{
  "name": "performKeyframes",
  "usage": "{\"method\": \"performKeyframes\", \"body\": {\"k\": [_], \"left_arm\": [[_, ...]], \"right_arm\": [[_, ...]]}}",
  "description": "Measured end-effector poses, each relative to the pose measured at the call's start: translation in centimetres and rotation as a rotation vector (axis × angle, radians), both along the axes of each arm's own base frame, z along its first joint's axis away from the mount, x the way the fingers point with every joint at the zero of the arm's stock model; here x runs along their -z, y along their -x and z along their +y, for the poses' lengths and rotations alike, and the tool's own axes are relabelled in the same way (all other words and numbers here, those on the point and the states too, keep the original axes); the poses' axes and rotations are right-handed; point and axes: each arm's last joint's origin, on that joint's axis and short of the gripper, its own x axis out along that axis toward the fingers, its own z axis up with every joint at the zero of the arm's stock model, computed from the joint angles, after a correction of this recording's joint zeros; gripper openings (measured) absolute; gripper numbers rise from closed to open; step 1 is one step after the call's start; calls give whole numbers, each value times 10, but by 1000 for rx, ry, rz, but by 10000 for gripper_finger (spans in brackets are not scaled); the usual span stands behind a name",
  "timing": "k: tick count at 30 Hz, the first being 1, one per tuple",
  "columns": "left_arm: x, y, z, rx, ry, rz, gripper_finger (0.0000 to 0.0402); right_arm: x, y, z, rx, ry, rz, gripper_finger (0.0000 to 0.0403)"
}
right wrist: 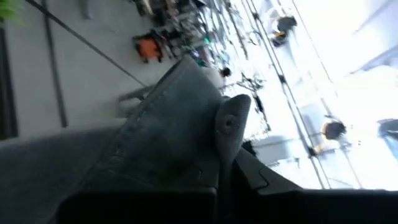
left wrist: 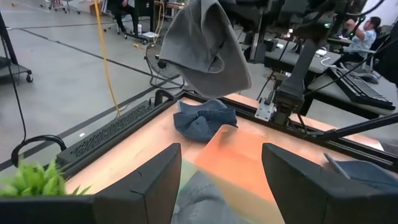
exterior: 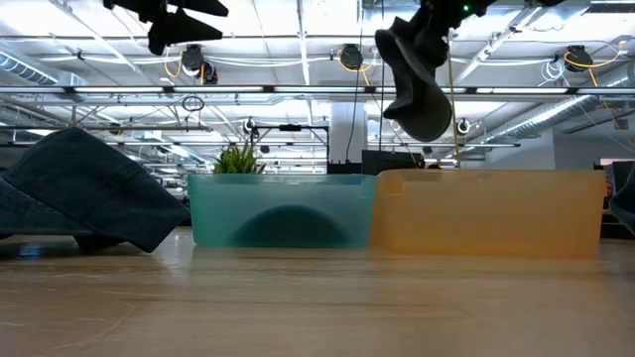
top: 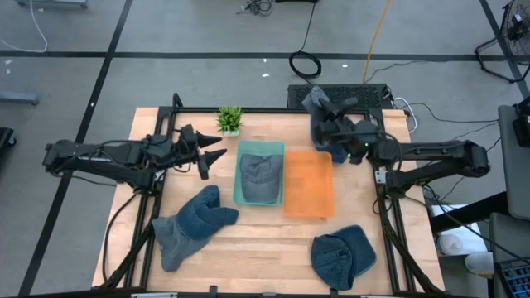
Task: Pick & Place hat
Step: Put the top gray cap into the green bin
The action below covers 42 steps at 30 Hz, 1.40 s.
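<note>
Right gripper (top: pixel 325 124) is clamped on a grey hat (exterior: pixel 417 74), which hangs in the air above the orange bin's (top: pixel 308 184) far edge. Left gripper (top: pixel 212 152) hovers with fingers parted and empty beside the teal bin (top: pixel 259 148), where another grey hat (top: pixel 259 175) lies.

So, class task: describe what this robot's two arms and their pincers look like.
Both arms are black, slim and jointed. The left pincer ends in two tapering, pointed black fingers; in its wrist view they are broad, flat dark pads. The right pincer sits on a bulkier black wrist with a small green light, black cables trailing beside it.

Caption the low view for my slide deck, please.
Right end effector holds a grey hat above the orange bin, beside the green bin.
</note>
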Motion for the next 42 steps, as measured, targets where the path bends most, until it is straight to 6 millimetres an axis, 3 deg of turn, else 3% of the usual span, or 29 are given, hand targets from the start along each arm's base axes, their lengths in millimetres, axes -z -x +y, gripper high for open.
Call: {"method": "performKeyframes", "body": {"k": [8, 19, 25, 34, 42], "left_arm": [[7, -31, -1, -1, -15, -37, 230], [22, -59, -1, 0, -21, -42, 230], [26, -73, -1, 3, -57, -83, 230], [22, -80, -2, 0, -59, -184, 230], [22, -81, -1, -9, 1, -214, 230]], "right_arm": [[-1, -34, 17, 95, 6, -12, 0], [-37, -67, 21, -22, -44, -254, 0], [-46, -83, 25, -84, -59, -308, 0], [-42, -105, 25, -119, -52, -323, 0], [-43, -107, 27, -235, -96, -410, 0]]}}
